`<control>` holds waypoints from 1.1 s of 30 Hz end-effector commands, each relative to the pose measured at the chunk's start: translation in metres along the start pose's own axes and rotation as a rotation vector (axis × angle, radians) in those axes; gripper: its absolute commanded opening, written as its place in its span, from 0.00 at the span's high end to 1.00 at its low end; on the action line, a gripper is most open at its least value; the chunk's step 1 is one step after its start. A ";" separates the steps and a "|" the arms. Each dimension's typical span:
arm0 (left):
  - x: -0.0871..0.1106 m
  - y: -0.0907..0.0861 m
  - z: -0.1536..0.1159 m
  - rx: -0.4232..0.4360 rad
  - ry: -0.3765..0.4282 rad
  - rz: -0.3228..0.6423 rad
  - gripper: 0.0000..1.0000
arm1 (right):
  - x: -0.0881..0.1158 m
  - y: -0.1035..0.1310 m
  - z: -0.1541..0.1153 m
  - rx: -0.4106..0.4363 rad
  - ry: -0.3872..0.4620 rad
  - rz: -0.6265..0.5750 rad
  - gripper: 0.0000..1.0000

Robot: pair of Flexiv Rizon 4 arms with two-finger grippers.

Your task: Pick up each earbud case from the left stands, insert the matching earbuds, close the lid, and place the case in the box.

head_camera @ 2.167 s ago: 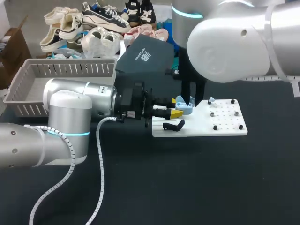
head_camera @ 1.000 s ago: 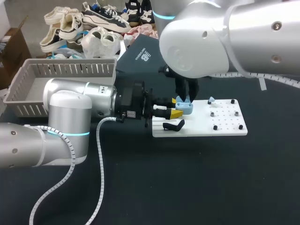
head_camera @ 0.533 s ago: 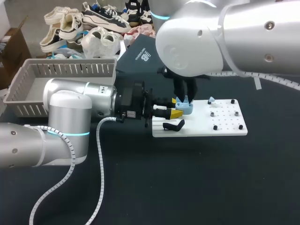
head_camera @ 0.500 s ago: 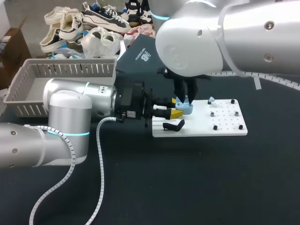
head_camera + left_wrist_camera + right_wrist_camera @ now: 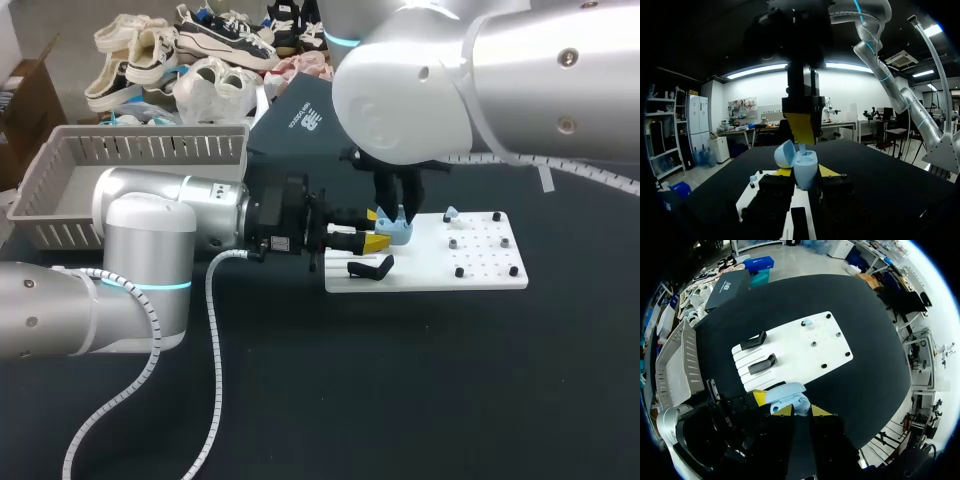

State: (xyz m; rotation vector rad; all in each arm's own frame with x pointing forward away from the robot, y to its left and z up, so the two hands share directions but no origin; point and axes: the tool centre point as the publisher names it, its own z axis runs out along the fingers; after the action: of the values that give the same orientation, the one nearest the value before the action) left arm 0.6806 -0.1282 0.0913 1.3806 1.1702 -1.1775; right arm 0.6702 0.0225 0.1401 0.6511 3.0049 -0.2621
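The open light blue earbud case [image 5: 398,232] is being clamped by the left gripper [image 5: 368,241] at the 9 o'clock edge of the white board [image 5: 480,272]. An earbud [image 5: 802,148] is being pinched by the right gripper [image 5: 804,137] at the case's 12 o'clock. Through misalignment it could be jammed or dropped.

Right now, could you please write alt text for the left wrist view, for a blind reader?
The left jaws grip a light blue earbud case, its lid open. The right arm hangs straight down from above, ending just over the open case. A white board lies lower, ahead of the jaws.
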 end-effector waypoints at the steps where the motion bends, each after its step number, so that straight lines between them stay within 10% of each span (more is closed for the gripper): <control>1: 0.001 0.000 0.000 -0.002 -0.001 0.001 1.00 | -0.001 0.001 0.001 0.003 -0.001 0.000 1.00; 15: 0.001 0.000 0.000 -0.002 -0.001 0.001 1.00 | 0.000 0.003 0.006 0.023 0.008 -0.006 1.00; 20: 0.001 0.000 0.000 -0.002 -0.001 0.001 1.00 | 0.000 0.004 0.006 0.025 0.014 -0.006 0.68; 33: 0.001 0.000 0.000 -0.002 -0.001 0.001 1.00 | 0.001 -0.024 -0.020 -0.140 0.028 0.019 0.66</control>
State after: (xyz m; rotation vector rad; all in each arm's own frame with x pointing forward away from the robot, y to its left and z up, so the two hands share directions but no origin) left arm 0.6807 -0.1281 0.0912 1.3805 1.1702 -1.1774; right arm 0.6750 0.0271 0.1542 0.6787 3.0298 -0.1691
